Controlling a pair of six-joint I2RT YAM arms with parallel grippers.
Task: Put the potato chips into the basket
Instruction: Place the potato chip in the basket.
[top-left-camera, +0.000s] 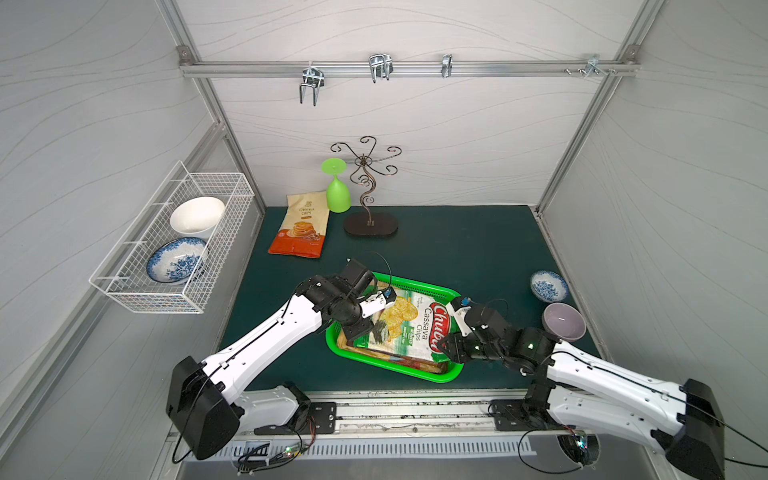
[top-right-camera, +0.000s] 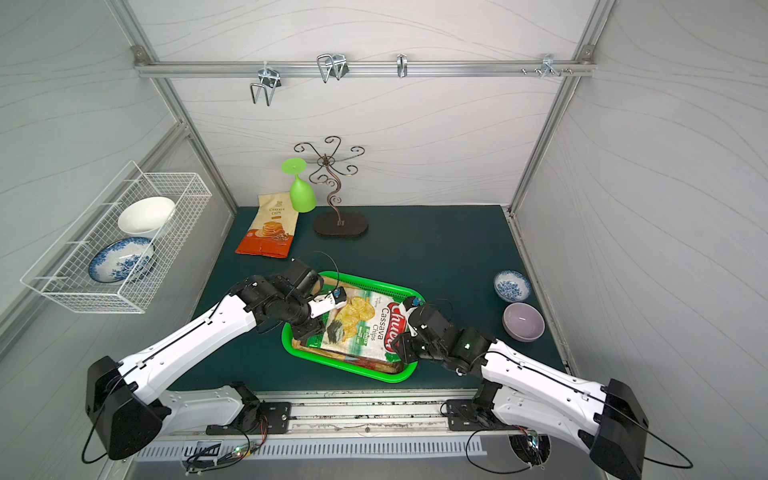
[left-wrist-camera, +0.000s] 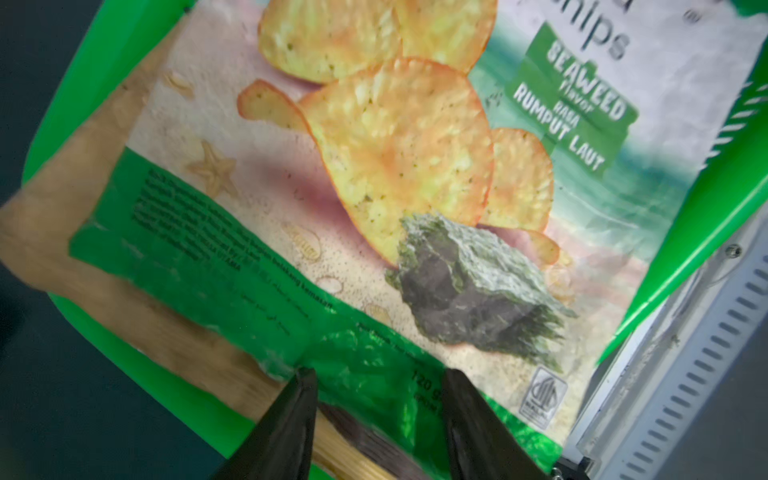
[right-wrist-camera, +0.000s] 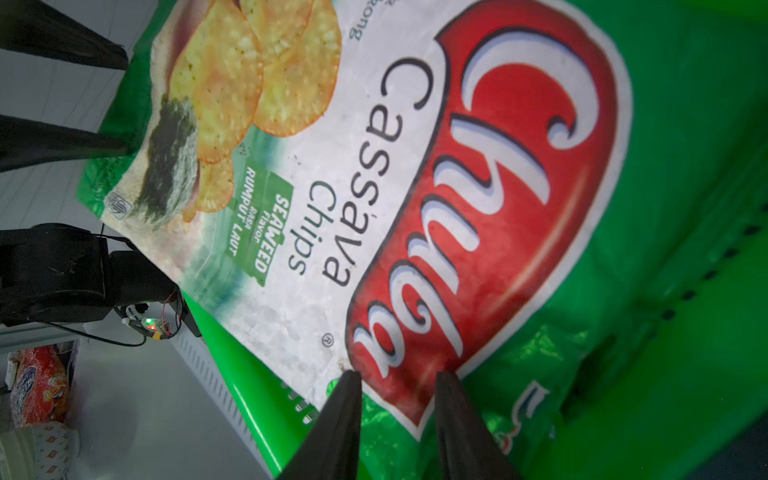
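Green upturned goblet (top-left-camera: 337, 194) just beside far cassava bag (top-left-camera: 300, 226)

Bright green against dark teal
The basket (top-left-camera: 432, 286) is bright green on the dark teal table (top-left-camera: 478, 249); the top chip bag (top-left-camera: 409, 328) is white and green with a red logo and golden crisps; the far bag (top-left-camera: 300, 226) runs cream to orange.

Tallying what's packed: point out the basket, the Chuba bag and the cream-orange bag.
basket (top-left-camera: 428, 287): a top view, far rim.
Chuba bag (right-wrist-camera: 374, 216): right wrist view, white front.
cream-orange bag (top-left-camera: 300, 226): a top view, printed middle.
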